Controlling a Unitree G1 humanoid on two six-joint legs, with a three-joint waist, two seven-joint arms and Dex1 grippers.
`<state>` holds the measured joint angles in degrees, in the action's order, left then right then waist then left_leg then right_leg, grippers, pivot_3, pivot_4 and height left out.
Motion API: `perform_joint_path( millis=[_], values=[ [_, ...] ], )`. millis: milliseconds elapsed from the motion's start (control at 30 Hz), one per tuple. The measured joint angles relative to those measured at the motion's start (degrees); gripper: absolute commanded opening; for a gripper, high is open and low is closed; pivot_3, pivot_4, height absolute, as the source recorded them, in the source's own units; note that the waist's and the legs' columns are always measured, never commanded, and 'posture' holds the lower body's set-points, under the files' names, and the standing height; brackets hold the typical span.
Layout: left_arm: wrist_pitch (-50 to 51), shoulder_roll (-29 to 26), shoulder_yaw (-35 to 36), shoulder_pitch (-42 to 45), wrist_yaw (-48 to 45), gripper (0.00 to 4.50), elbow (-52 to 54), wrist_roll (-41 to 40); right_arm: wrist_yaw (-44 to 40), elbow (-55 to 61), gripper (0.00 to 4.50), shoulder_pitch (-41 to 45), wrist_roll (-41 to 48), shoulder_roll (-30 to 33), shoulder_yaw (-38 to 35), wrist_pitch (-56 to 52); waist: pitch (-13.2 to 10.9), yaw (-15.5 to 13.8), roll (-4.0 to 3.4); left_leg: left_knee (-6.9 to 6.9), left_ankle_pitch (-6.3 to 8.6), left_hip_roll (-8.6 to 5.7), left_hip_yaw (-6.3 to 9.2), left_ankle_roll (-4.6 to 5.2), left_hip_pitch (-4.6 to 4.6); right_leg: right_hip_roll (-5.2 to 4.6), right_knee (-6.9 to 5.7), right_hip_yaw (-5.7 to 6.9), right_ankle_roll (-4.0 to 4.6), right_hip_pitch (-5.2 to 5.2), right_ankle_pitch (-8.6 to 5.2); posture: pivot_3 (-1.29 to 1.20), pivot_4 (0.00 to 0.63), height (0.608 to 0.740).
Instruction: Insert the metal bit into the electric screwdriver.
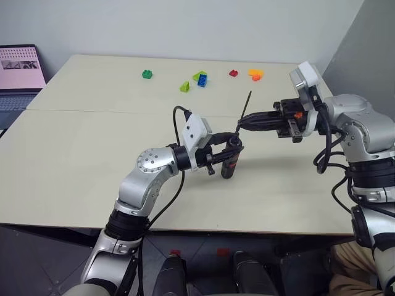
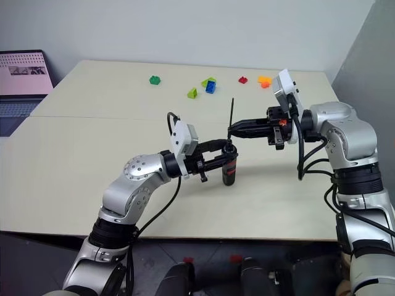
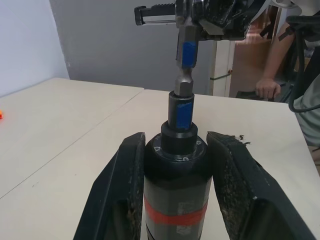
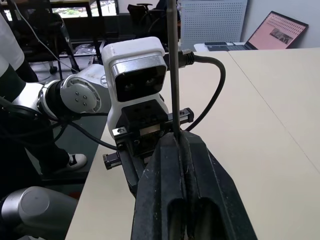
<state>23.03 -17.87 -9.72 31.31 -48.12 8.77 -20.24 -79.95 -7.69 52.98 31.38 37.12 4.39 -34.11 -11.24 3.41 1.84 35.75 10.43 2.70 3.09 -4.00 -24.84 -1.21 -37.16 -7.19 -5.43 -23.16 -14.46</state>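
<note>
Centrally, over a pale table (image 1: 74, 185): two robot arms meet, one carrying a tool, the other a rod.
Left gripper (image 1: 229, 150): clamped on the electric screwdriver (image 1: 229, 163), a finger (image 3: 118, 200) pressed to each side of its black body.
Electric screwdriver: held upright just above the tabletop, a red band around the barrel, its collar facing up.
Right gripper (image 1: 242, 124): reaching in level from the right, jaws pinched tight on the metal bit (image 1: 245, 106).
Metal bit: a thin dark rod standing nearly upright; its lower hex end with a blue mark sits at the mouth of the screwdriver's collar, and how deep it goes cannot be told.
Toy bricks (image 1: 201, 78): green, blue, red and orange, scattered along the far side, well apart from the grippers.
Laptop (image 1: 20, 73): open, beyond the table's far left corner.
</note>
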Motion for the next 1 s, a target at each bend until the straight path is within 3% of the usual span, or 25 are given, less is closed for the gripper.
perform_joint_path(
  millis=[1000],
  values=[
    [0.0,-0.1,0.0,0.1,-0.1,1.57,0.0,0.1,-1.3,0.4,0.00,1.2,-3.5,0.2,1.5,3.1,0.0,0.0,-0.01,0.02,0.00,0.00,0.00,0.00,0.00,0.00,-0.02,0.00,-0.04,0.00,0.02,0.00,0.150,0.740]
  ],
)
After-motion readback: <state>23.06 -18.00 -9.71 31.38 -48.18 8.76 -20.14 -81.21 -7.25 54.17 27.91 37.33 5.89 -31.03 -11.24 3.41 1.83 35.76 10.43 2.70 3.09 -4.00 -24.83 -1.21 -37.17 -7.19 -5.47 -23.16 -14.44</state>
